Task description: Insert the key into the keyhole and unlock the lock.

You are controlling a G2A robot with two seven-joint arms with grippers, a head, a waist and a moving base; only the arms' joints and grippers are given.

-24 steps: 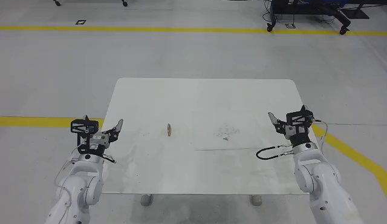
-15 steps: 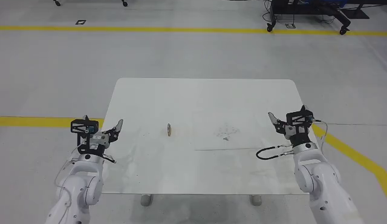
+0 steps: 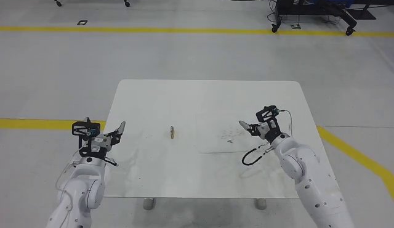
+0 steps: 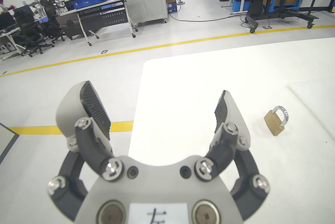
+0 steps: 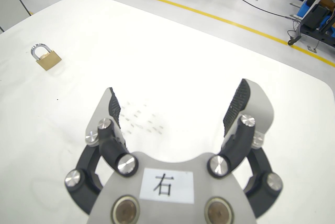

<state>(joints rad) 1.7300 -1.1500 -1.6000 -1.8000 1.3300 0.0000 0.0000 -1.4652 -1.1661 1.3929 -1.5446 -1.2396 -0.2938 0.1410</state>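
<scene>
On the white table (image 3: 203,98), the right gripper (image 3: 257,124) is now hanging over the right half, well inward from the right edge where it was standing a moment ago. Its jaws are spread wide and are carrying nothing. The left gripper (image 4: 154,104) is remaining at the left edge as before, also spread wide and carrying nothing. I am judging that the right arm is beginning its approach to the key, so the task is only starting.

The lock (image 3: 172,131) is sitting on the left part of the table, well apart from both grippers. A small grey speck (image 3: 229,141) is lying near the right gripper. It may be the key, but it is too small to tell. I am counting one lock, one possible key, two grippers and one table.
</scene>
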